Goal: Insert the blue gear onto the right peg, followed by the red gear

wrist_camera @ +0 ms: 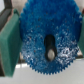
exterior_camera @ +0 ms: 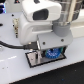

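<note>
The blue gear (exterior_camera: 52,52) is held flat between my gripper's fingers, just above the grey black-edged plate (exterior_camera: 35,58). In the wrist view the blue gear (wrist_camera: 45,42) fills the picture, with its dark centre hole in the middle and my fingers (wrist_camera: 10,42) pressed against its toothed rim on both sides. My gripper (exterior_camera: 50,52) is shut on the blue gear. One thin dark pin (exterior_camera: 36,55) shows on the plate, at the exterior view's left of the gear; I cannot tell which peg it is. The red gear is out of view.
The arm's white body (exterior_camera: 40,22) hides most of the scene in the exterior view. A black cable (exterior_camera: 10,46) runs across the white table (exterior_camera: 15,67) at the exterior view's left.
</note>
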